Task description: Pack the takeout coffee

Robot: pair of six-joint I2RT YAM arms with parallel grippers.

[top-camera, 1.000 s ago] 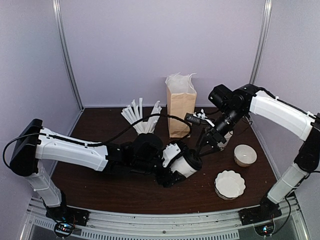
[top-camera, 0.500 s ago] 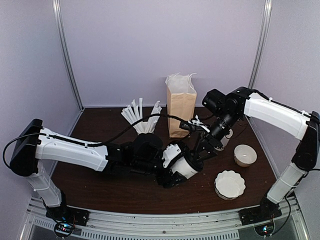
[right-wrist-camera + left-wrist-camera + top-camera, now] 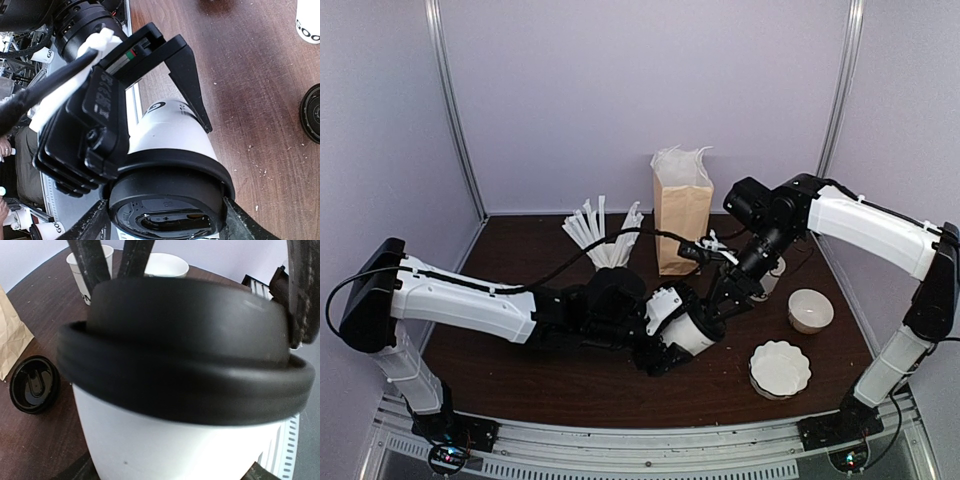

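Observation:
The takeout coffee (image 3: 694, 335), a white cup under a black lid, hangs tilted above the table with its lid toward the right. My left gripper (image 3: 670, 335) is shut on the cup's white body (image 3: 170, 130); one of its black fingers (image 3: 187, 75) runs along the side. My right gripper (image 3: 718, 306) has come in from the right. Its two fingertips press on opposite sides of the black lid (image 3: 167, 197). In the left wrist view the lid (image 3: 185, 365) fills the frame, with the right gripper's dark fingers (image 3: 300, 295) against its top.
A brown paper bag (image 3: 682, 215) stands open at the back. A cup of white straws (image 3: 605, 245) is to its left. A lidless white cup (image 3: 92, 265), a loose black lid (image 3: 34, 384), a white bowl (image 3: 810, 310) and stacked white plates (image 3: 780, 368) lie to the right.
My right gripper has swung left and down to the cup's lid, and its jaws have narrowed onto it. The left arm has held the cup almost still.

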